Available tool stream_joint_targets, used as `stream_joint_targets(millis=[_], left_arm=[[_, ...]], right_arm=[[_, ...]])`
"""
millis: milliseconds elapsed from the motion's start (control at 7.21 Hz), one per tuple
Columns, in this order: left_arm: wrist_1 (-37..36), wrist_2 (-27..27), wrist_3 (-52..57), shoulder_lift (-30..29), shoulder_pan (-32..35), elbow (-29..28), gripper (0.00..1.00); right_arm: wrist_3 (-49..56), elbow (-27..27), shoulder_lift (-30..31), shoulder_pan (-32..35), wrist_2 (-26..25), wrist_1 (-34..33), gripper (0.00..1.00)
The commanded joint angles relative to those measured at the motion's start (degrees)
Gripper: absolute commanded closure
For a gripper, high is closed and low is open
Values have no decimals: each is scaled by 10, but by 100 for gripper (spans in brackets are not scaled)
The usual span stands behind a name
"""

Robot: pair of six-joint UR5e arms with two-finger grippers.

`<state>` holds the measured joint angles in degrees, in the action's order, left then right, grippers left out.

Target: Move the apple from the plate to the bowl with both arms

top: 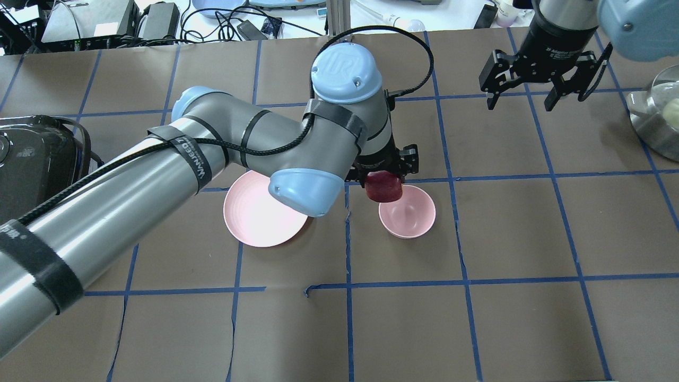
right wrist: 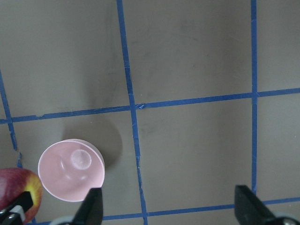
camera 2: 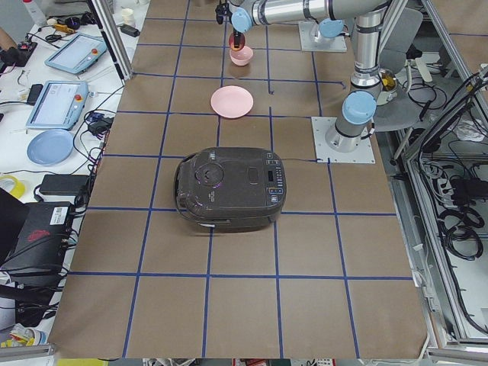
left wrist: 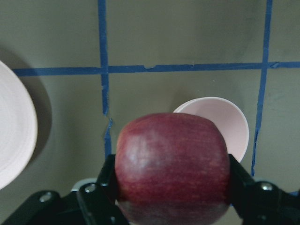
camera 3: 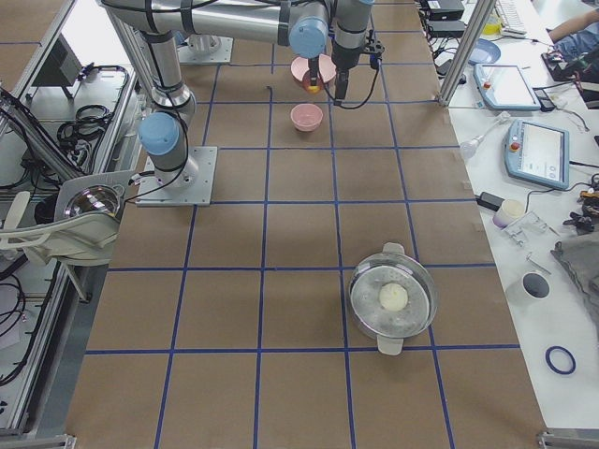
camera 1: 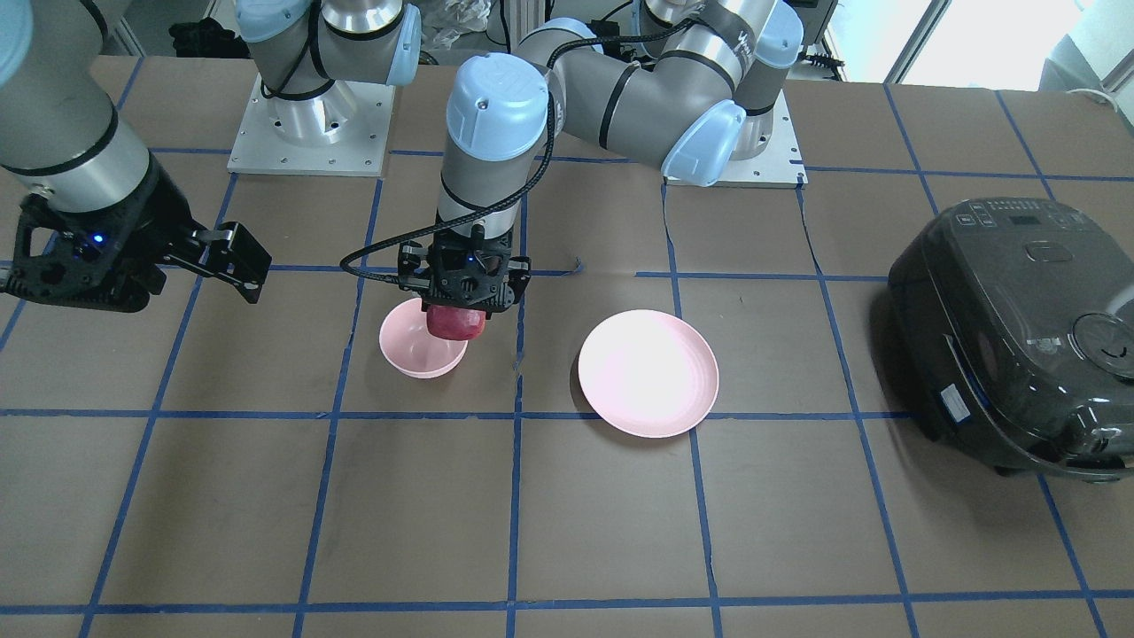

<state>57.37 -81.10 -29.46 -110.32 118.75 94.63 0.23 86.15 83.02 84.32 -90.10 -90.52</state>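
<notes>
That apple fills the bottom of the left wrist view, clamped in the left end effector. It's off the plate and hanging over the rim of the bowl, probably lining up the drop. The right end effector, upper right overhead, sits spread open, out of the way.

The apple is dark red with faint paler streaks; at the lower left corner of the right wrist view it shows a yellow patch. The bowl and the plate are both plain pale pink. The bench is matt brown, crossed by a grid of blue tape lines. The left arm and right arm are silver-grey with light blue joint caps. The left gripper and right gripper are black, each with a small blue light. The cooker at the right of the front view is glossy dark grey.
</notes>
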Motion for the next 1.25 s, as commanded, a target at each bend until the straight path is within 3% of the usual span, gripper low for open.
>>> stream_joint_targets(millis=[0, 554, 693, 832, 1109], left_arm=[[-30, -2, -33, -34, 31, -5, 80], [-58, -24, -33, -72, 58, -9, 78], [-58, -35, -33, -75, 58, -9, 71], [-58, -45, -31, -78, 58, -8, 45], [-58, -71, -24, -79, 58, -6, 37]], right_arm=[[-1, -2, 0, 1, 27, -2, 0], [-1, 1, 5, -3, 3, 3, 0], [-1, 2, 6, -3, -8, 9, 0], [-1, 2, 6, -3, -35, 9, 0], [0, 2, 6, -3, -42, 20, 0]])
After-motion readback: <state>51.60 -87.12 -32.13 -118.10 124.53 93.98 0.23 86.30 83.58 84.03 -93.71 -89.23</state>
